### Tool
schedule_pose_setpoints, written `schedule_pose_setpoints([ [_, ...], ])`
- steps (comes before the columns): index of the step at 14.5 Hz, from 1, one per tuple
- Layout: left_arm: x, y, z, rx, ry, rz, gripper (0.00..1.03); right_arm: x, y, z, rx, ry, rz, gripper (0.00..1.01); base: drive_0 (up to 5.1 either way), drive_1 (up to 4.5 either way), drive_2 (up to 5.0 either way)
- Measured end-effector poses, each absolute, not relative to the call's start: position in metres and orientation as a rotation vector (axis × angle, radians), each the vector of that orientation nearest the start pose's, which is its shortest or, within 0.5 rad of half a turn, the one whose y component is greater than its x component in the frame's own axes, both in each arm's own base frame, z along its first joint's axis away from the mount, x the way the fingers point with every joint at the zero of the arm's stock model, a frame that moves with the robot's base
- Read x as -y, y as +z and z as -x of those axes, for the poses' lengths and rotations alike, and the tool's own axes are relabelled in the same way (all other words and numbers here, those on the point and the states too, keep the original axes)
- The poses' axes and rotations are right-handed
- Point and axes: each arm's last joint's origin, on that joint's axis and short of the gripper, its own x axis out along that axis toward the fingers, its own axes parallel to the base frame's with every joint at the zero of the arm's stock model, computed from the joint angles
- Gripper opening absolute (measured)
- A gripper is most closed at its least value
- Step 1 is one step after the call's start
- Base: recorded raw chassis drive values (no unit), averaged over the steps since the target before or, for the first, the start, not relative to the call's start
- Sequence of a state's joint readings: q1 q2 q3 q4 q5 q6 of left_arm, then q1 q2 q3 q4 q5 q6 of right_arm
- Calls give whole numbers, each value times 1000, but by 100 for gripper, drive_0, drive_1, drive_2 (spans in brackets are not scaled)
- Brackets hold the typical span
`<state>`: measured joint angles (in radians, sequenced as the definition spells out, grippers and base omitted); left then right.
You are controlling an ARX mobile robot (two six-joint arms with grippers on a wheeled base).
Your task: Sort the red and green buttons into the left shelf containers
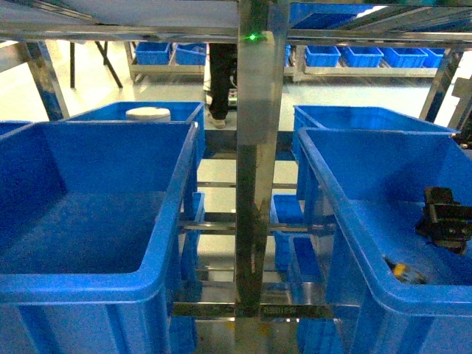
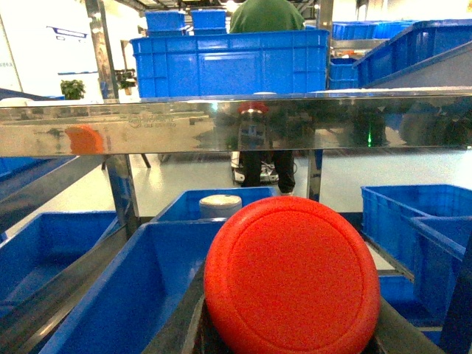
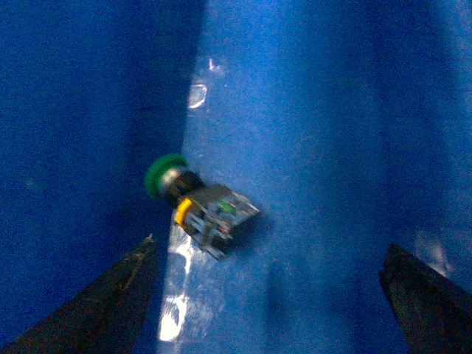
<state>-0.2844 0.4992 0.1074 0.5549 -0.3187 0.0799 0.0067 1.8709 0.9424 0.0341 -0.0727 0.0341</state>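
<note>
Your left gripper (image 2: 287,346) is clamped on a red button (image 2: 292,279), whose round cap fills the lower part of the left wrist view; the arm itself does not show in the head view. Ahead of it lie the steel shelf rail (image 2: 221,122) and, below, the blue bins on the left shelf (image 2: 125,295), one further back holding a white round object (image 2: 220,206). Your right gripper (image 3: 269,295) hangs spread wide inside the right bin (image 1: 383,221), its two dark fingertips (image 3: 103,295) well apart, with nothing between them. A green button (image 3: 199,203) lies on its side on the bin floor, just ahead of the opening and close to the bin wall.

Watch three things here. First, the red cap hides the jaws and much of what lies below, so you cannot judge from that view how firmly the button is held or which bin sits under it; letting go early could drop it in the wrong container or between bins. Second, the shelf rail crosses ahead of the left arm, so lifting or reaching forward carelessly risks a knock that dislodges the button. Third, the green button lies closer to the left fingertip than the right, beside the wall; closing from here could pinch only its edge, or push it against the wall and roll it away. The right wrist view is blurred, so settle before you close.
</note>
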Motion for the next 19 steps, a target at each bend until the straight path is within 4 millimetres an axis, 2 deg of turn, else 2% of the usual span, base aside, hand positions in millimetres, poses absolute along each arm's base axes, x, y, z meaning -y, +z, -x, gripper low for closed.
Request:
schedule_pose_setpoints([
  [1, 28, 207, -129, 154, 41, -31, 25, -4, 118, -350, -862, 47, -68, 100, 0, 0, 0],
  [4, 28, 207, -129, 154, 41, -31, 25, -3, 130, -342, -722, 17, -60, 98, 0, 0, 0],
  [7, 28, 207, -129, 154, 41, -31, 25, -2, 157, -314, -503, -1, -44, 98, 0, 0, 0],
  [9, 28, 207, -129, 154, 41, -31, 25, -2, 172, -281, -361, 0, 13, 98, 0, 0, 0],
  [11, 28, 207, -129, 154, 40, -31, 25, -2, 186, -237, -227, 14, 61, 98, 0, 0, 0],
  [13, 28, 207, -129, 154, 41, -31, 25, -8, 182, -188, -233, 65, 84, 98, 0, 0, 0],
  [17, 28, 207, -129, 154, 40, -31, 25, -1, 189, -124, -212, 58, 91, 98, 0, 0, 0],
  [18, 28, 207, -129, 154, 41, -31, 25, -1, 190, -114, -199, 64, 96, 98, 0, 0, 0],
  [19, 28, 207, -129, 154, 41, -31, 25, -1, 192, -113, -178, 64, 100, 98, 0, 0, 0],
])
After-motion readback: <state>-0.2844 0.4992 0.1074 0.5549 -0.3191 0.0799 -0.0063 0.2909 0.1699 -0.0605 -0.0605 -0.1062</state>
